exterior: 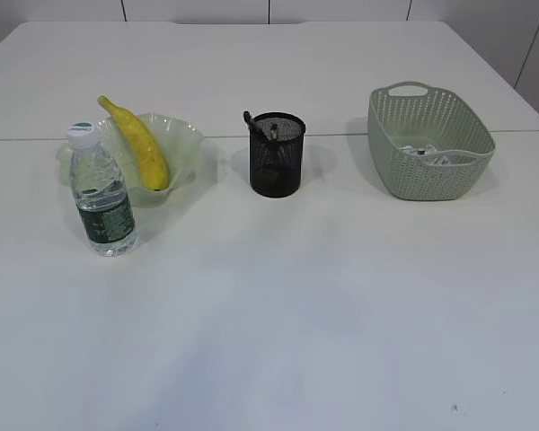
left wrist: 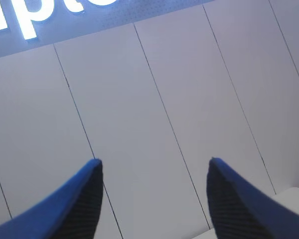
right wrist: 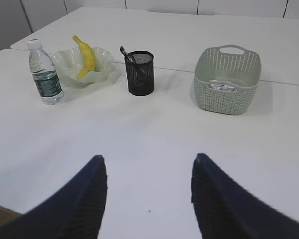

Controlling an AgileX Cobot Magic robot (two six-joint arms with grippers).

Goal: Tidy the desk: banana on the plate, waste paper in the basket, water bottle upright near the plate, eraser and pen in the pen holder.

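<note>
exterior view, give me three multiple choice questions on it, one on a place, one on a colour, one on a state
1. Where does the yellow banana lie?
A. in the pale green wavy-rimmed plate
B. in the grey-green plastic basket
C. on the bare white table

2. What colour is the round mesh pen holder?
A. white
B. black
C. yellow

3. How does the clear plastic water bottle with the dark green label stand?
A. lying on its side
B. upside down
C. upright, cap on top

Answers:
1. A, the banana rests across the plate at the left.
2. B, its mesh wall is black against the white table.
3. C, it stands on its base in front of the plate, white cap uppermost.
</note>
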